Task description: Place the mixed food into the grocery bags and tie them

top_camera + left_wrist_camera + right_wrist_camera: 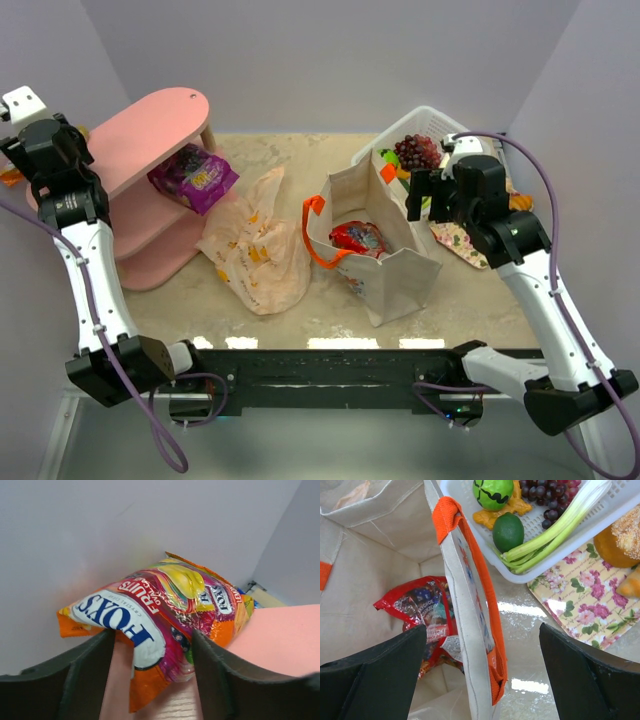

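Foil in orange and pink: left wrist view. A snack packet is shown lying on the pink shelf, against the grey wall, filling the centre of the frame. Its long axis is laid left to right, across the gap of the left gripper. The jaws are seen part-way apart, one on each side of the packet's lower corner. Both fingers lie close against the foil, but whether a grip has been made cannot be told. The packet lies directly ahead of this claw, so only a closing is judged to be needed.

Right wrist view. The right gripper is held fully open and empty, astride the upright wall of the canvas tote and its orange handle. A red packet is seen inside the tote, lower left. At upper right, the white basket is shown holding a leek, grapes and a green round vegetable. Bread is seen beside it, over the floral mat.

Top view. The tote is placed at centre, the peach plastic bag just to its left, and a purple packet on the shelf's lower tier. The left arm, at the upper left edge, is by far the nearer to the snack packet; the right arm is well apart, at the right.
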You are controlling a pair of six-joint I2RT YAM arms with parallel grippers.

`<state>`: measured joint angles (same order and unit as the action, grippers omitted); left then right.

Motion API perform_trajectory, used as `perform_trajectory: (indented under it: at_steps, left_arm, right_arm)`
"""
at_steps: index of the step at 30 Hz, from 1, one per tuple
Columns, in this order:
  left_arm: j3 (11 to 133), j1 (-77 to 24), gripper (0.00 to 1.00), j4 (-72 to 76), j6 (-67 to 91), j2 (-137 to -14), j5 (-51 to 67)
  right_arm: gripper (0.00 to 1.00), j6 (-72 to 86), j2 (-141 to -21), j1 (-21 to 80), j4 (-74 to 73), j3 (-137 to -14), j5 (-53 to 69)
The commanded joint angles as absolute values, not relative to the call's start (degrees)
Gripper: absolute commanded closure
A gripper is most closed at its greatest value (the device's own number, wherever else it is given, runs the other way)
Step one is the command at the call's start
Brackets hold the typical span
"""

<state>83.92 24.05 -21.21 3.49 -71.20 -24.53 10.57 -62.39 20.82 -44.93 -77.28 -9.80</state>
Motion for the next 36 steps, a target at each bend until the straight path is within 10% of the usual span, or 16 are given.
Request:
perform_trajectory:
  at_steps: [1, 7, 23, 36]
  left_arm:
    - [81.57, 24.61, 0.46, -19.16, 5.1, -70.58, -19.95]
    - [79.37, 24.52, 1.0, -17.32, 6.85, -68.56, -14.16]
    - [82.35, -19.83, 1.0, -6.42, 7.91, -64.15, 13.16]
    - [87.01, -44.99, 1.0, -14.67, 1.58, -81.12, 3.96]
  right_arm:
    - [0.03, 9.76, -60.39, 20.57, -43.24, -78.31, -8.53]
    - [0.03, 9.49, -59.68, 20.57, -43.42, -78.05, -8.7]
    - [0.04, 11.34, -59.41, 20.48, -42.45, -76.64, -9.58]
    - [0.04, 11.6, -58.27, 20.48, -42.54, -75.41, -9.49]
